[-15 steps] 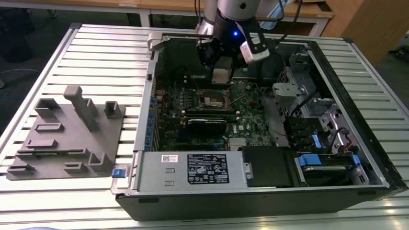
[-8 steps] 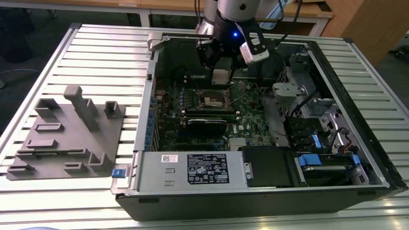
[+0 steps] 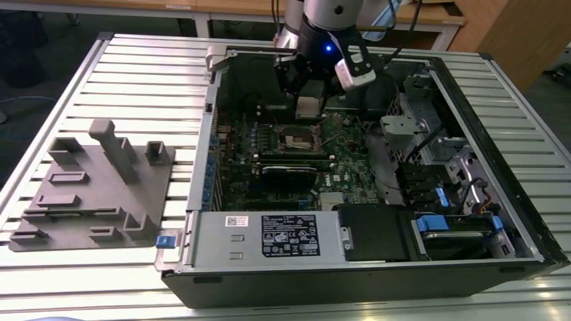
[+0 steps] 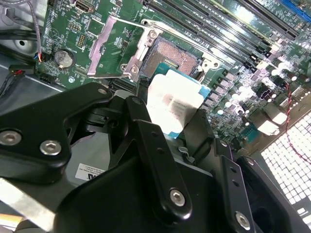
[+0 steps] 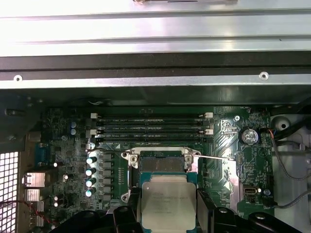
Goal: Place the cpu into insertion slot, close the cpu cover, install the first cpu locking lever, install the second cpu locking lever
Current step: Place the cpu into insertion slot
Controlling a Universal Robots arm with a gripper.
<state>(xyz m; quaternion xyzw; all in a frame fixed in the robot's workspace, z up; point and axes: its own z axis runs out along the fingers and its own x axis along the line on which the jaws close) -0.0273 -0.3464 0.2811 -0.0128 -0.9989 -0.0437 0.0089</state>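
cpu [image 5: 167, 194] is pinched between the claw's [image 5: 167, 206] two fingers, hanging just above the open socket [image 5: 162, 165] and not seated yet. That's at the far end of the case [image 3: 357, 281]. Count: one cpu, one socket, one cover [image 4: 98, 51], flipped open beside the socket.

The arm [image 3: 319, 10] is a silver-grey tube ending in a black wrist section with a small blue light [image 3: 328, 48]. A white camera module [image 3: 355, 72] sits beside it, and thin black cables [image 3: 394, 17] trail off. The gripper [image 4: 172, 109] is matt black, built of angular linked bars pinned with silver socket-head screws [image 4: 176, 196].
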